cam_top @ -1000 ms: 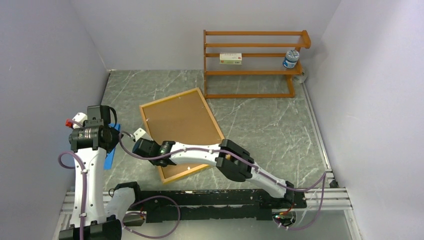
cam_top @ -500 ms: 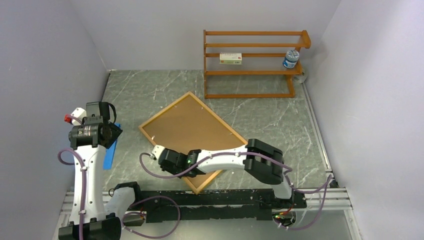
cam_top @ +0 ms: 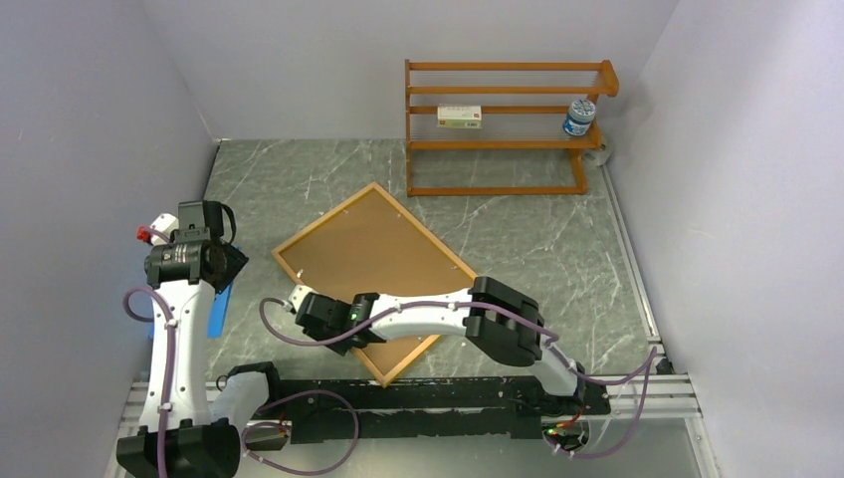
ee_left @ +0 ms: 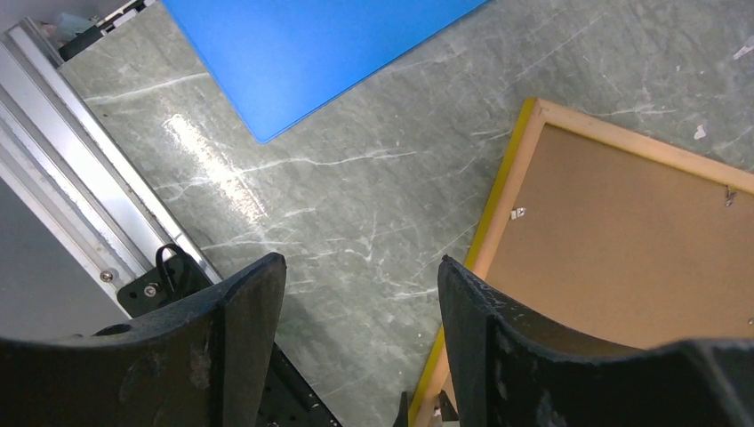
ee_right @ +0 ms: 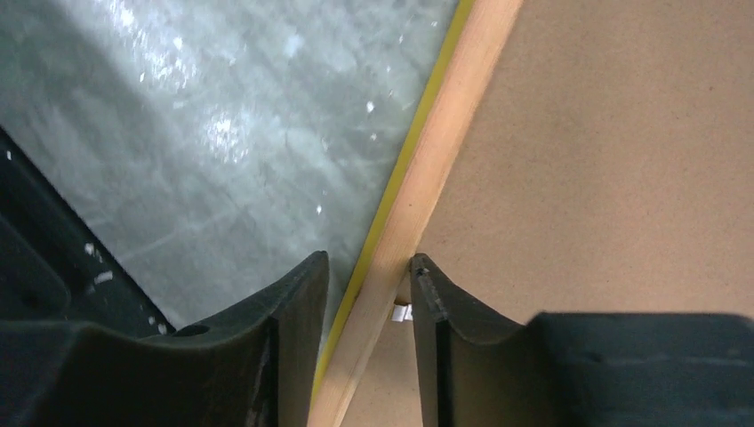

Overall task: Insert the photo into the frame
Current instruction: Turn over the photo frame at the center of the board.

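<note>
The frame (cam_top: 376, 259) lies on the table (cam_top: 557, 249) with its back side up, turned like a diamond. The right gripper (ee_right: 369, 263) is at the frame's 8 o'clock edge. Its jaws are spread astride the wooden rail: one finger touches the inner side, the other stands a little apart from the yellow side. The right arm stretches low from 5 o'clock across the frame's near corner. The left gripper (ee_left: 360, 263), spread wide, hangs over the table at the frame's 9 o'clock.
</note>
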